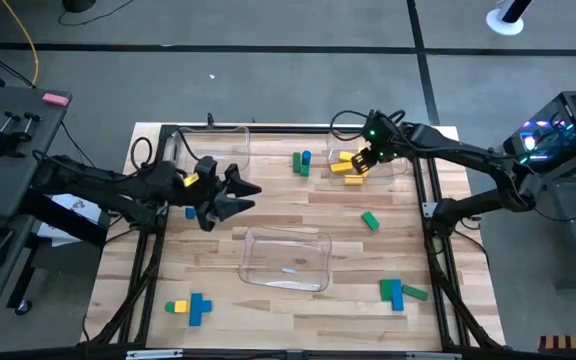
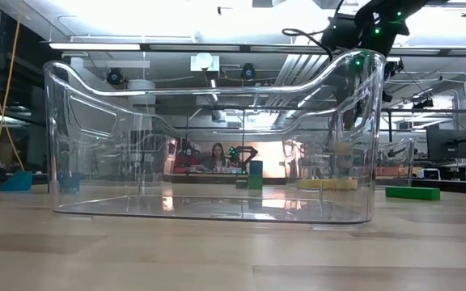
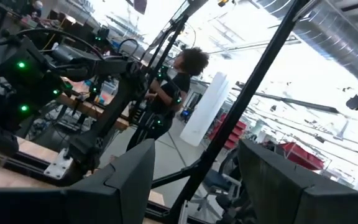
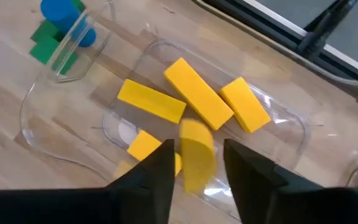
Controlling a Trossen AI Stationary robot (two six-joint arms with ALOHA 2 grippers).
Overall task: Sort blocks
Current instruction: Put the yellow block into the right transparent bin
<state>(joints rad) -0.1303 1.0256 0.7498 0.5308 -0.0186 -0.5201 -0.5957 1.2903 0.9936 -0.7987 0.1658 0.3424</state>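
The left gripper [image 1: 240,193] waits at the table's 9 o'clock, jaws parted and empty. At 1 o'clock, the right gripper [image 4: 196,163] hangs over the clear plastic tray [image 4: 291,127] of yellow blocks [image 4: 197,93], jaws parting around a yellow cylinder block [image 4: 196,152]; it may bounce out.

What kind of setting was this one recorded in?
Probably a robotics lab or workshop: a light wooden table fenced by a black metal frame, exposed silver ceiling ducting, and more workbenches with a black monitor behind.
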